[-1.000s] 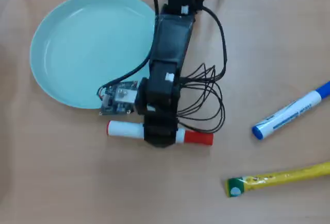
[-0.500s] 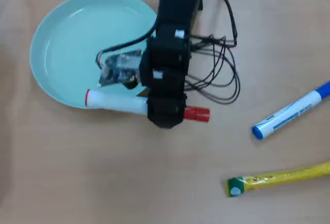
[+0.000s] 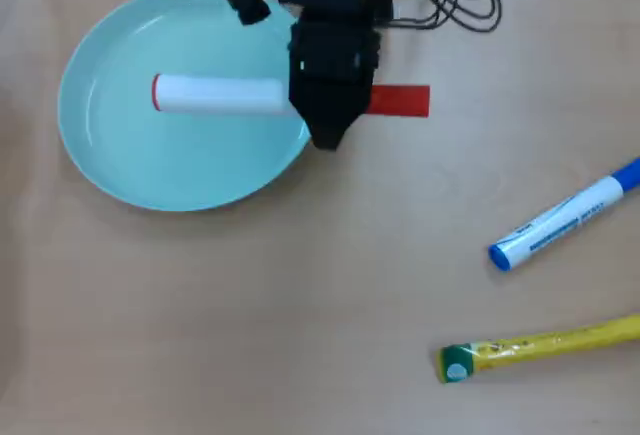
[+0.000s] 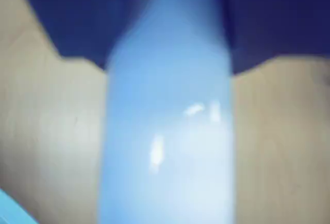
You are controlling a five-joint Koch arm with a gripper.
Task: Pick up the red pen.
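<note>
Through the wrist view we are seeing the red pen's [image 4: 167, 131] pale barrel running top to bottom, blurred and filling the middle of the frame. Dark parts of our hand [image 4: 170, 7] are flanking it at the top. Tan tabletop [image 4: 56, 131] is showing on both sides, and a light blue edge [image 4: 10, 208] is peeking in at lower left.

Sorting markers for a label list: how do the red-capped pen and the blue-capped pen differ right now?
The red pen has a plain white barrel and is held in the gripper above the plate; the blue pen has blue print and lies free on the table. The red pen lies level in the overhead view, the blue one slanted. Both have white barrels.
</note>
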